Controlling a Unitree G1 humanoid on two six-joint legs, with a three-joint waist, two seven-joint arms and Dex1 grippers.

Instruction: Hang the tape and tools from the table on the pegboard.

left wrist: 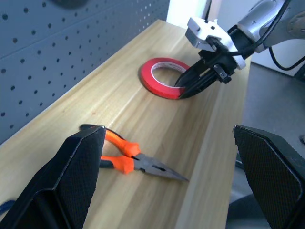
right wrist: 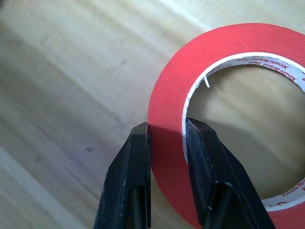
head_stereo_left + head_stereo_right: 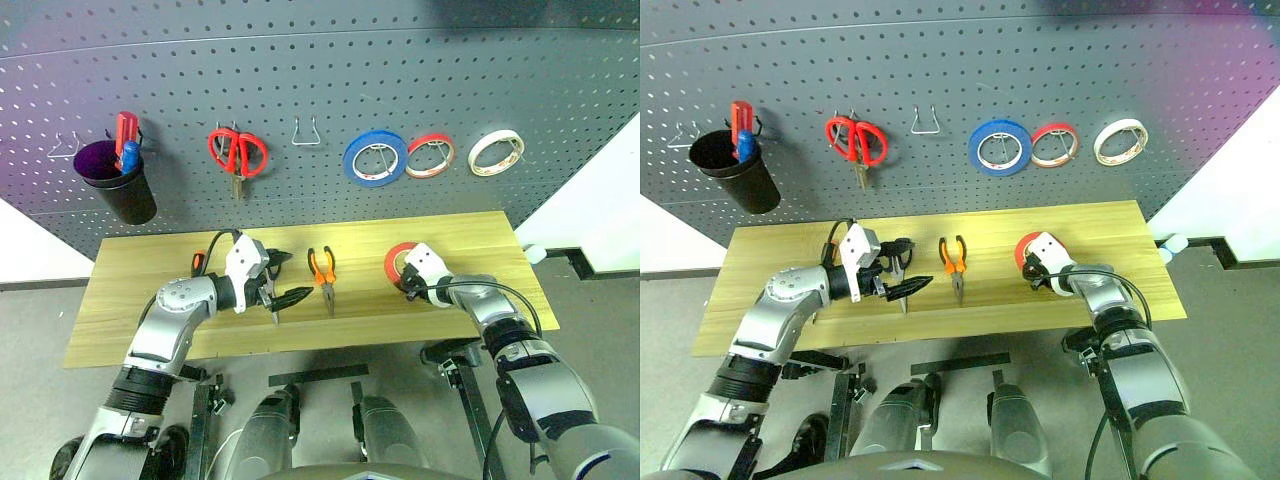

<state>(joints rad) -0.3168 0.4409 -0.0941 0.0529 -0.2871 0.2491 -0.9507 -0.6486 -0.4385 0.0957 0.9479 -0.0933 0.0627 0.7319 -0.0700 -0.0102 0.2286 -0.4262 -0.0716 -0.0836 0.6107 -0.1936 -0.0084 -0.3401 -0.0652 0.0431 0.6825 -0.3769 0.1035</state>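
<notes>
The orange-red tape (image 2: 171,95) lies at the right of the wooden table (image 3: 470,235). My right gripper (image 2: 167,126) is shut on the ring's wall, one finger outside and one in the hole. The pliers (image 3: 321,268) with orange handles lie mid-table, noses toward the front edge. Left of them my left gripper (image 3: 285,277) hovers open and empty above the table, fingers (image 1: 71,176) wide apart. The dark-handled scissors lie mostly hidden under it, with a blade tip (image 3: 273,316) sticking out. The screwdriver's orange-and-black handle (image 3: 198,263) shows behind the left arm. The pegboard (image 3: 330,80) stands behind the table.
On the pegboard hang a black cup (image 3: 120,185), red-handled scissors (image 3: 238,153), an empty wire hook (image 3: 306,133), a blue ring (image 3: 375,160), a red-and-white ring (image 3: 430,155) and a white ring (image 3: 496,152). Another bare hook (image 3: 62,148) sits far left.
</notes>
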